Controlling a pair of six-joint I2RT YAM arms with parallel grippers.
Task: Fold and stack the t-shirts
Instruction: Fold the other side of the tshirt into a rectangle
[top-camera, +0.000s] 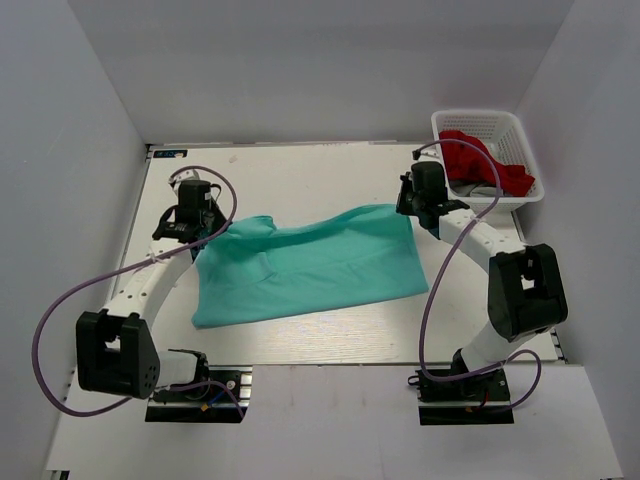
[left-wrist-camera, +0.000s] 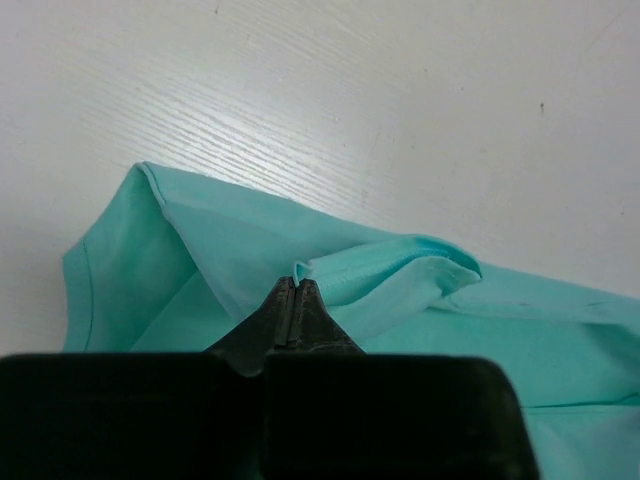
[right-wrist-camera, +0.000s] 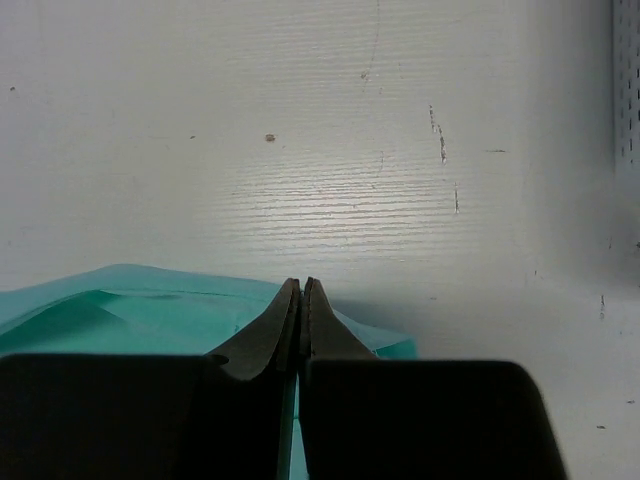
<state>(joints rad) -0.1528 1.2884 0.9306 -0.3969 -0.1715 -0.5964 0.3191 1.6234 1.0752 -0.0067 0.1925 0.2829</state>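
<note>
A thin teal cotton t-shirt (top-camera: 310, 265) lies spread on the white wood-grain table (top-camera: 300, 170), to the left of and nearer than the white plastic mesh basket (top-camera: 470, 114), which holds a crumpled red garment (top-camera: 482, 160). The shirt is not yet folded; its edge farther from the basket is rumpled and doubled over.

The right gripper (right-wrist-camera: 301, 290) sits just beside the basket's near-left corner, its jaws pressed together on the shirt corner closest to the basket, with a sliver of teal showing between them. The left gripper (left-wrist-camera: 295, 292) is well apart from the basket, at the shirt's opposite far corner, with jaws likewise closed on a raised fold of cloth.

The fabric looks light, limp and slightly stretchy. It will likely sag and drape between the two holds and not keep a shape, and it may drag on the table and bunch. A pinch at a hemmed edge or corner should hold better than one in the loose middle. A fold should go evenly if both holds move together with the cloth lightly taut, since slack on either side may crease it.
</note>
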